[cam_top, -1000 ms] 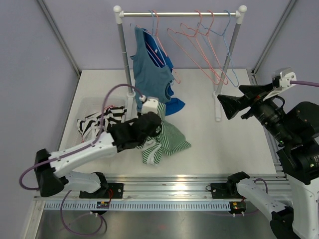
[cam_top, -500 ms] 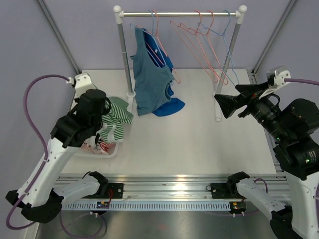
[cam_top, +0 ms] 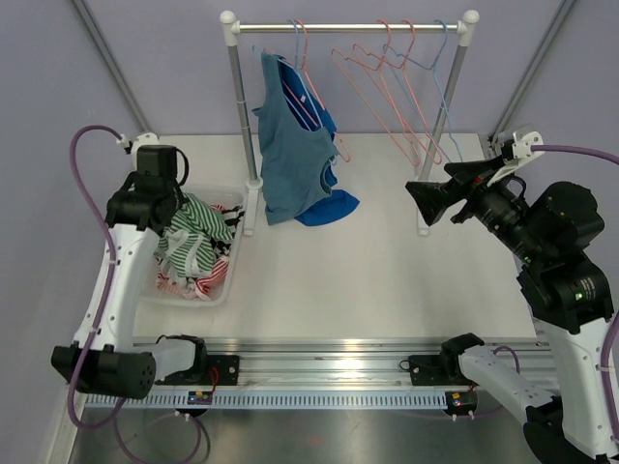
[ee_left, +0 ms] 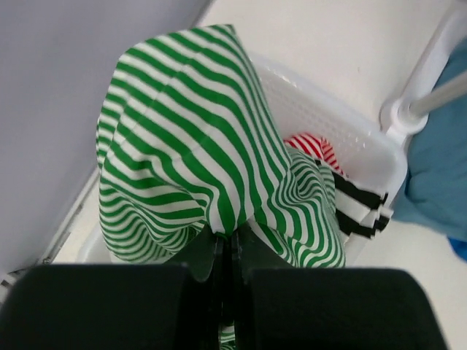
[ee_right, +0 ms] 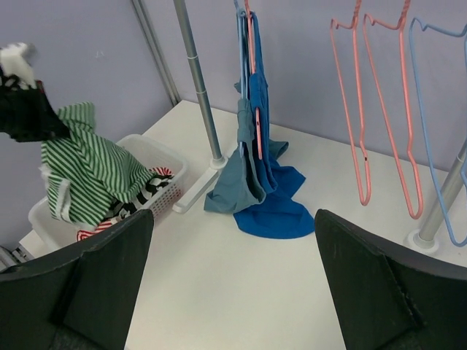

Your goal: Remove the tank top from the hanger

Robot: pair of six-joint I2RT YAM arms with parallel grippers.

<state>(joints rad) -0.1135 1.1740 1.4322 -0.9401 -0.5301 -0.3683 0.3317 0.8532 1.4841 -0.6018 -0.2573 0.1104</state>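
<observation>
My left gripper is shut on a green-and-white striped tank top and holds it just above the white basket at the left. In the left wrist view the cloth bunches out from between my closed fingertips. A teal-blue tank top and a darker blue one hang on hangers at the left end of the rack, their hems on the table. My right gripper is open and empty by the rack's right post, facing those tops.
The basket holds red-striped and black-striped clothes. Several bare pink and blue hangers hang on the rail. The rack's post feet stand on the table.
My left arm has swung from the table's middle to the left, carrying the green striped top to above the basket. My right gripper has drifted slightly left and back.
</observation>
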